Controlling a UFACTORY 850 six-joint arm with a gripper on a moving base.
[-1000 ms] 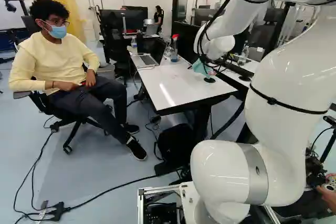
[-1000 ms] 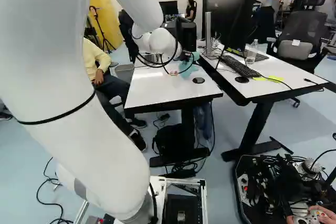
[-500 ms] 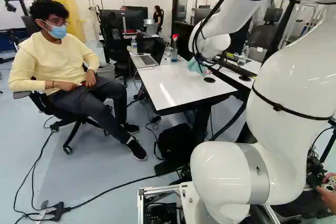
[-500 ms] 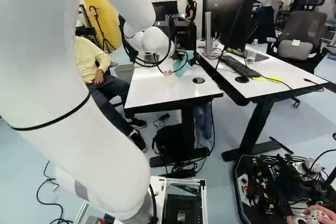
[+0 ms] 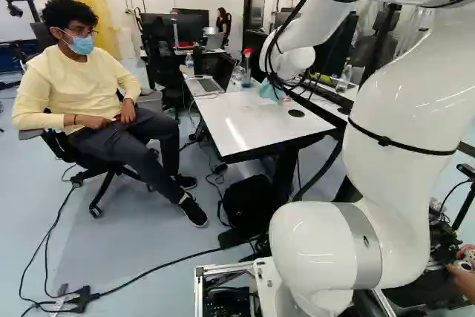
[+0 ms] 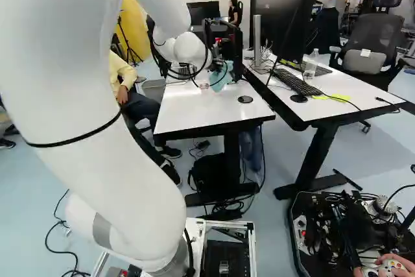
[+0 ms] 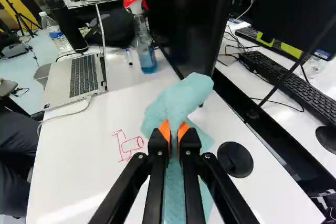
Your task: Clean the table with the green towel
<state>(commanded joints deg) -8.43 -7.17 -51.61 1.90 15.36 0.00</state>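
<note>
You had crumpled pale-green cloth towel [image 7: 181, 98] pinched in black two-finger gripper [image 7: 174, 130], near white tabletop's [image 7: 79, 156] right edge in right base view, beside red line drawing [image 7: 130, 144]. Wipe needed cloth flat under fingertips, light pressure, overlapping strokes.

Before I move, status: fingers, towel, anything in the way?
Fingers shut on green towel. Red drawing beside it, unwiped. Spray bottle stands farther ahead on table.
</note>
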